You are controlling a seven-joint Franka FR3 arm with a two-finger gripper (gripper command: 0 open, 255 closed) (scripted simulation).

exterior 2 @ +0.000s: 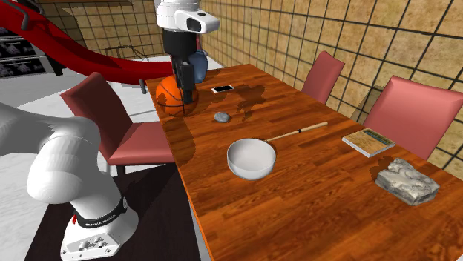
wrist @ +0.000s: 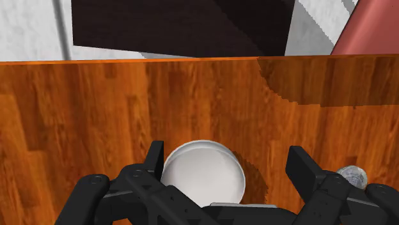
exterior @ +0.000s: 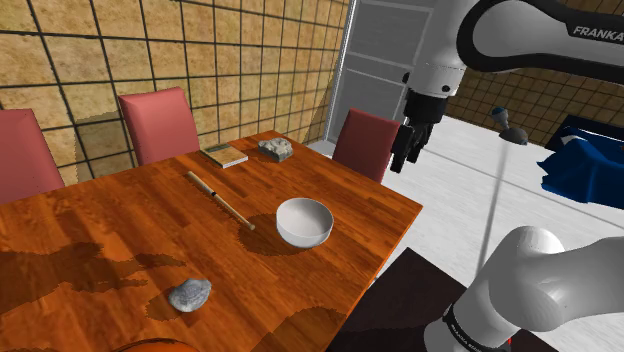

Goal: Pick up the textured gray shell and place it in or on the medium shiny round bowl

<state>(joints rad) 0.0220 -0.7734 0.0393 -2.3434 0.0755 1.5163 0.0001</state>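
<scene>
Hanging over an edge of the table, the gripper is held w/ fingers apart. The gray shell lies nr the stand-side edge, apart from the bowl. Risk: the corner rock could be grabbed instead, being similarly gray.

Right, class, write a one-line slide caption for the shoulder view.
Open gripper hangs high over the wooden table, where a white bowl sits apart from the gray shell.
</scene>
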